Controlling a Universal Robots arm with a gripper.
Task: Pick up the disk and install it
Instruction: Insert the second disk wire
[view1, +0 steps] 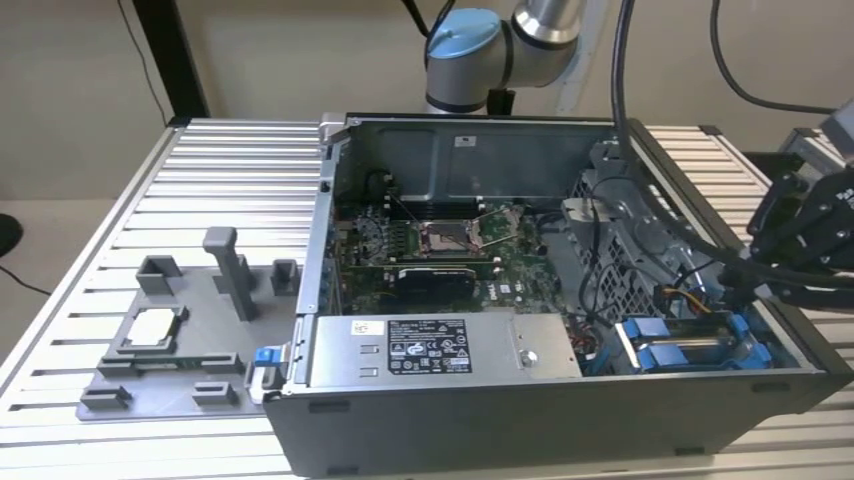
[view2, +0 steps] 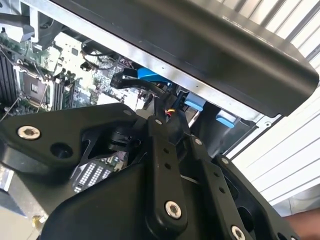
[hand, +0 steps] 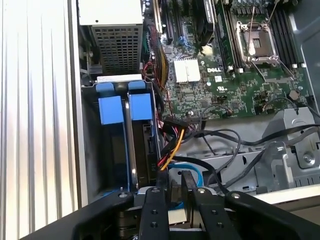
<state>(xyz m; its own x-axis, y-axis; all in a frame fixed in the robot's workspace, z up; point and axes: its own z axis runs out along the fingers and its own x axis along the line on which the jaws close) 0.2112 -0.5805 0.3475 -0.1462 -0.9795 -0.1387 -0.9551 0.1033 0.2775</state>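
Observation:
The disk (hand: 143, 152) stands on edge in the drive bay of the open computer case (view1: 534, 420). It sits in a blue carrier, and its dark face and silver edge show. A second blue carrier (hand: 110, 111) sits beside it against the case wall. In the exterior view both carriers (view1: 694, 345) lie at the case's right front corner. My gripper (hand: 174, 185) hangs just above the bay's cable end, and it (view1: 781, 280) stands over the case's right wall. The fingers are a narrow gap apart with nothing between them.
Power and data cables (hand: 172, 145) run past the bay right under the fingers. The grey power supply (view1: 441, 345) and the motherboard (view1: 441, 245) take up the rest of the case. A grey fixture (view1: 167, 385) with a small square chip (view1: 147, 328) lies on the exterior view's left.

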